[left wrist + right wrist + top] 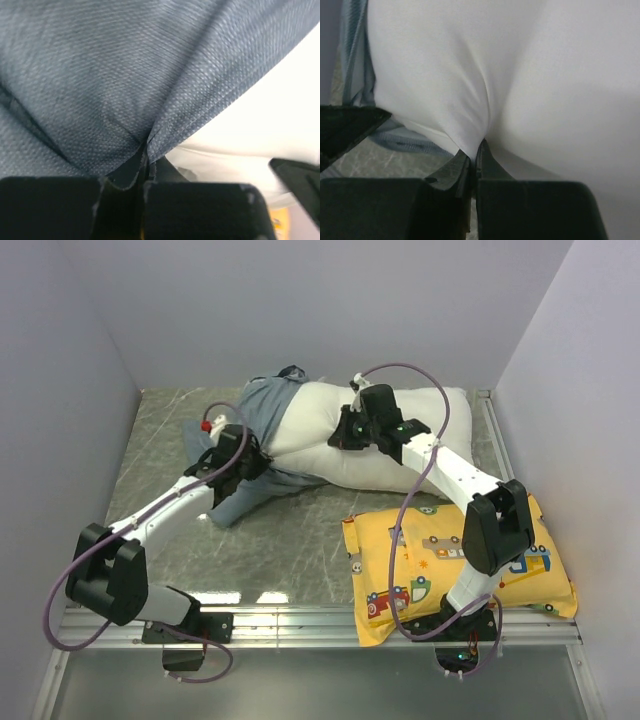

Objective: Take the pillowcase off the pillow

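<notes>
The grey marbled worktop (300, 540) carries everything. Across its far middle lies the pillow (310, 425), plump and white, its long side running left to right and most of its surface bare. Nearer the arm bases, on the right side, sits a yellow pillow (520, 585) printed with cartoon vehicles, just beside the white one's near edge. The pillowcase (265, 405), blue-grey cloth, is bunched over the left end of the white pillow only; a fold of it trails down onto the worktop toward the near left. The left end effector (255, 462) is at that bunched cloth, by the pillow's left near corner. In the left wrist view its dark fingers (200, 210) are pressed together with a pinch of the blue-grey fabric caught between them, creases running out from the nip, and white pillow showing on the right. The right end effector (345, 430) rests on top of the white pillow near its middle. In the right wrist view its fingers (530, 210) are clamped on a pleat of the white pillow fabric, with a strip of striped blue cloth visible at the left edge.
</notes>
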Robot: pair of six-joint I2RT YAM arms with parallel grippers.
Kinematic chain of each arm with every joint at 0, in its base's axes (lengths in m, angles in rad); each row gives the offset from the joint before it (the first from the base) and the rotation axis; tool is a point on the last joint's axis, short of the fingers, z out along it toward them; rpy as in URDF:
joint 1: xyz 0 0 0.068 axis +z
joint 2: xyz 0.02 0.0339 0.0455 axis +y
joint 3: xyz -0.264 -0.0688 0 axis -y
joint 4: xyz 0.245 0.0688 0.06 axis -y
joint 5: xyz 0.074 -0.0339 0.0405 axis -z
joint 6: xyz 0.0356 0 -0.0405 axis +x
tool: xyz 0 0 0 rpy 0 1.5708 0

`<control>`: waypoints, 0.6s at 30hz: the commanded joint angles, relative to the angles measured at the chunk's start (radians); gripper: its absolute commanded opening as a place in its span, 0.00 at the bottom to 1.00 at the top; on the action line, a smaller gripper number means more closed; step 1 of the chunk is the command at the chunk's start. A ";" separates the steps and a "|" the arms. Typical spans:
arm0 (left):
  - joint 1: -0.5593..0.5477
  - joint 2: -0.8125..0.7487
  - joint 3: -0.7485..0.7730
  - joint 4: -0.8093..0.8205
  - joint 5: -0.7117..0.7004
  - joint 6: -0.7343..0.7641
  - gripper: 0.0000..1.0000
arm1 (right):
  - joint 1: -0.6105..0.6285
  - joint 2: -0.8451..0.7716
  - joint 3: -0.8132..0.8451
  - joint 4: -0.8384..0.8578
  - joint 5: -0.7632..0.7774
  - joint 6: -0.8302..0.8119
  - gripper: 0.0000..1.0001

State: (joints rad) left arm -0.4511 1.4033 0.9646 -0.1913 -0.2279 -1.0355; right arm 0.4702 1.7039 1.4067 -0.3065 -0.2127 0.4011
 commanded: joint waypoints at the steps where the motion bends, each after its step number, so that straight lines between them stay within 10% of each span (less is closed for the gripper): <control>1: 0.182 -0.021 -0.093 -0.136 -0.137 -0.011 0.01 | -0.120 -0.099 0.041 -0.013 0.174 -0.021 0.00; 12: 0.267 -0.010 -0.110 -0.083 -0.090 -0.009 0.14 | -0.235 -0.196 -0.023 0.013 0.064 0.004 0.00; 18: 0.269 0.029 -0.098 -0.077 -0.071 -0.001 0.01 | -0.245 -0.239 -0.029 0.043 -0.027 0.030 0.00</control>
State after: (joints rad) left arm -0.2310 1.4181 0.8814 -0.1852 -0.1432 -1.0801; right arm 0.2943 1.5665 1.3525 -0.3508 -0.3164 0.4183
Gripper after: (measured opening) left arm 0.018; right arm 0.033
